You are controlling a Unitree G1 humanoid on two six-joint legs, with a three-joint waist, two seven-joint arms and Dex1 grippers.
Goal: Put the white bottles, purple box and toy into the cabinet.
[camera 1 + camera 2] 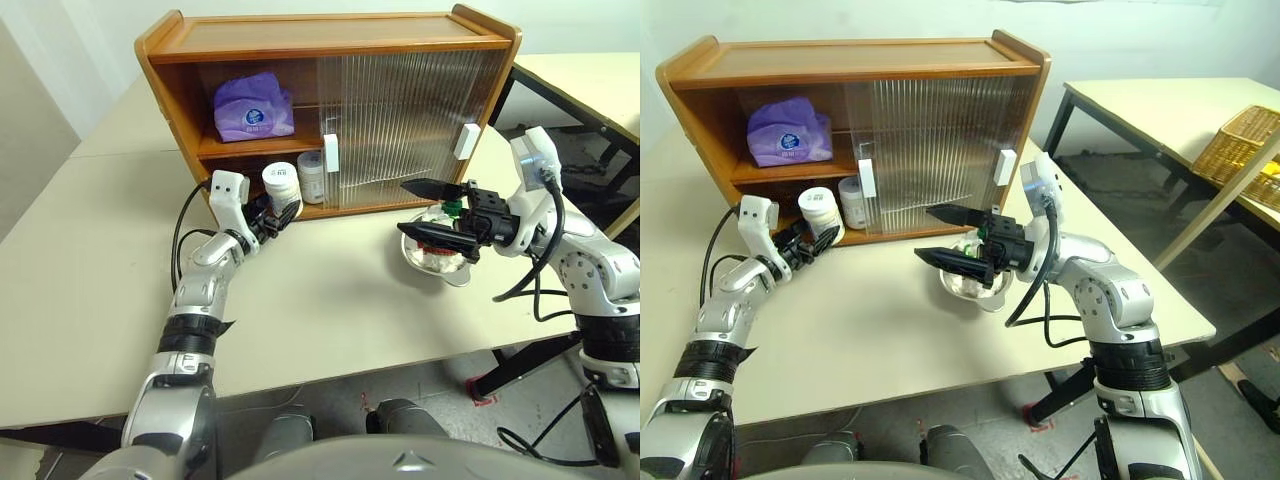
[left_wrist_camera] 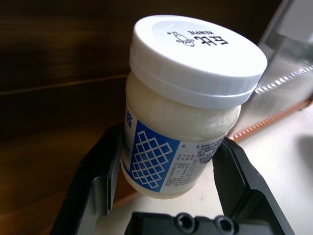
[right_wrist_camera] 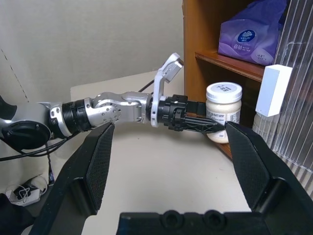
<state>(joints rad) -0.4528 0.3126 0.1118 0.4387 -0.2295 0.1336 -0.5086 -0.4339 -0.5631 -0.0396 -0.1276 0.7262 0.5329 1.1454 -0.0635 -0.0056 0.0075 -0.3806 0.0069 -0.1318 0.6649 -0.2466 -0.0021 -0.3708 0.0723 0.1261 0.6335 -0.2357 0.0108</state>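
**Left gripper holding a white bottle at the cabinet**

The left gripper [image 1: 283,213] is gripping one white bottle [image 1: 281,186] between its fingers, just at the open lower shelf of the cabinet [image 1: 330,45]. A second white bottle [image 1: 311,176] is standing on that shelf. The purple box [image 1: 252,107] is lying on the upper shelf. The right gripper [image 1: 428,208] is hovering with fingers wide apart over the steel bowl [image 1: 452,270], where the toy [image 1: 436,261] is lying.

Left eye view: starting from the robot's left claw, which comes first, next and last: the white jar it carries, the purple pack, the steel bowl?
1. White jar: between the left gripper jaws, at the cabinet's lower shelf.
2. Purple pack: upper shelf, above.
3. Steel bowl: across the table, under the right arm.
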